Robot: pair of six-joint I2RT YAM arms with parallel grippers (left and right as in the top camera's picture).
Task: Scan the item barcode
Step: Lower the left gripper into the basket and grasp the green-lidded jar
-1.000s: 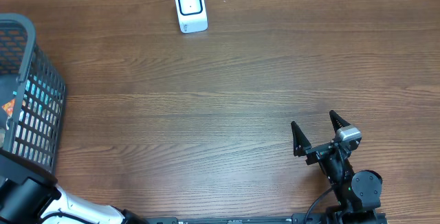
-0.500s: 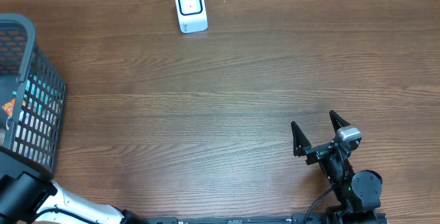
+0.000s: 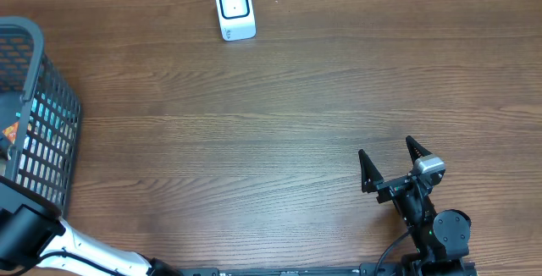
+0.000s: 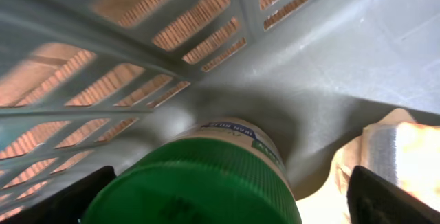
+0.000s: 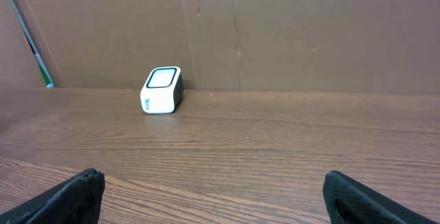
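Left arm (image 3: 25, 234), near-left corner of the overhead: its dark link sits slightly differently from a second ago, a small shift only. Everything else on the brown wooden table (image 3: 279, 124) is unchanged, the right arm included. I read this as the left arm settling its reach into the grey plastic mesh basket (image 3: 51, 98) at the left edge, so the pick is only beginning and scanning is still some way off.

Left gripper (image 4: 232, 196): starting to close. Its two dark fingertips (image 4: 69, 196) stand wide at the bottom corners of the wrist view, with the round green-lidded container (image 4: 199, 183) between them. The right-hand finger is clearly apart from the lid. Contact on the left side is too blurred to settle, though probably there is none yet. Nothing is grasped.

Task's thing: the container lies on the basket floor, in the corner where two slatted walls meet, lid toward the camera. A cream label with a blue band (image 4: 230, 131) shows just beyond the lid. No barcode can be made out. A pale foil-wrapped packet (image 4: 399, 141) lies just beside it on the right.

Right gripper (image 3: 386, 149): jaws spread, empty, parked near-right on the table.

Views compared: only the left wrist view shows the container and the fingers around it. The overhead gives only teal and orange patches through the mesh. The small white box scanner (image 3: 234, 10) stands at the far edge, left of centre, well apart from the basket. It appears in the overhead and right wrist views only, its window facing up.
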